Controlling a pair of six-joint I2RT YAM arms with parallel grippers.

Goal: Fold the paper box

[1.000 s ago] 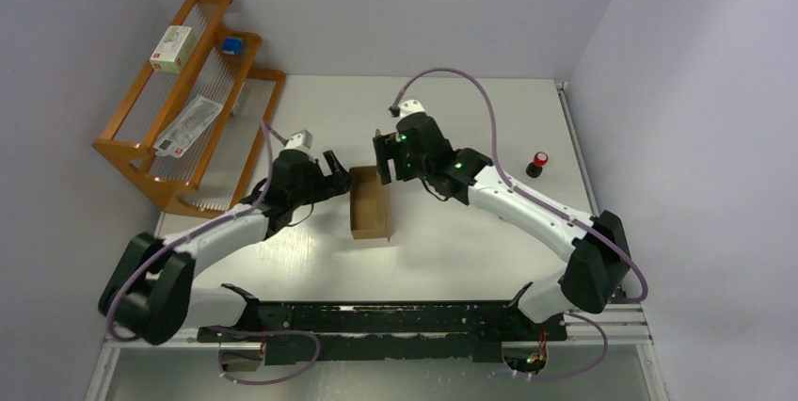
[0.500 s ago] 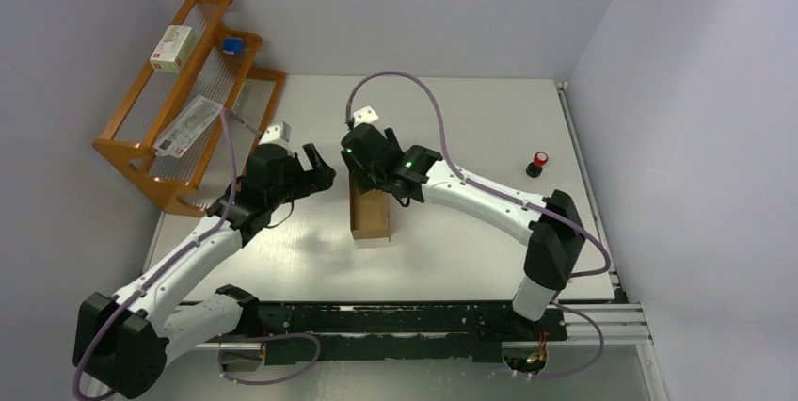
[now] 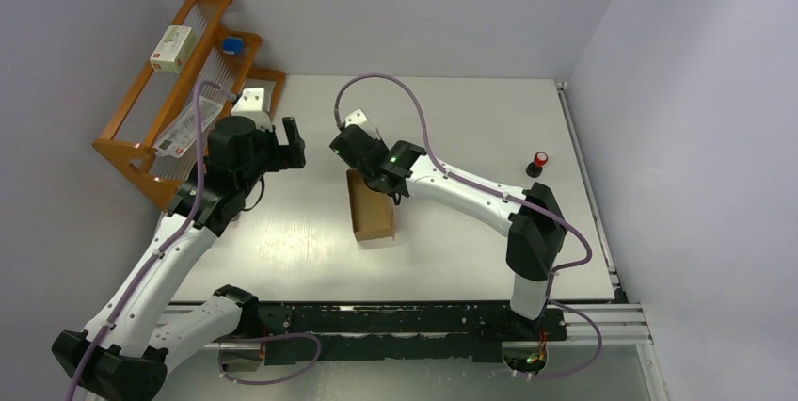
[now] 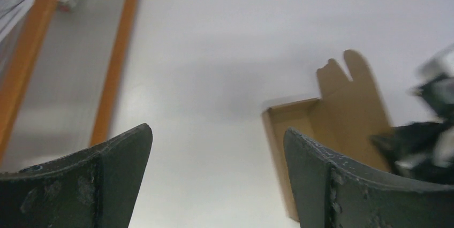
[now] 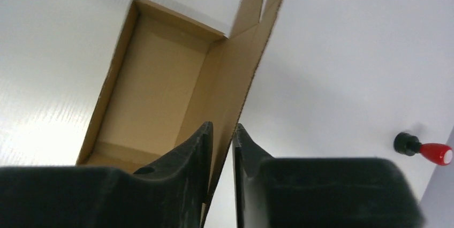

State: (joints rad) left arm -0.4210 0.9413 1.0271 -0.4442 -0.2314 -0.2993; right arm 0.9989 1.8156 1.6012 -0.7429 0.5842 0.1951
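The brown paper box (image 3: 373, 213) lies open-topped in the middle of the table, its tall lid panel raised along one long side. My right gripper (image 3: 363, 177) is at the box's far end. In the right wrist view the raised panel of the box (image 5: 155, 89) runs up between the two fingers of the right gripper (image 5: 223, 125), which are nearly together, one on each face. My left gripper (image 3: 294, 142) hangs wide open to the left of the box and apart from it. From the left wrist the box (image 4: 342, 110) shows beyond the empty left gripper (image 4: 218, 129).
An orange wooden rack (image 3: 188, 90) stands at the back left, holding a small white box (image 3: 173, 48), a blue object (image 3: 231, 44) and a leaflet (image 3: 191, 125). A red-topped button (image 3: 538, 162) sits at the right of the table.
My right arm has come down a little at the box's far end and its jaws have closed onto the raised panel. My left arm has drawn back to the left, away from the box, still open.
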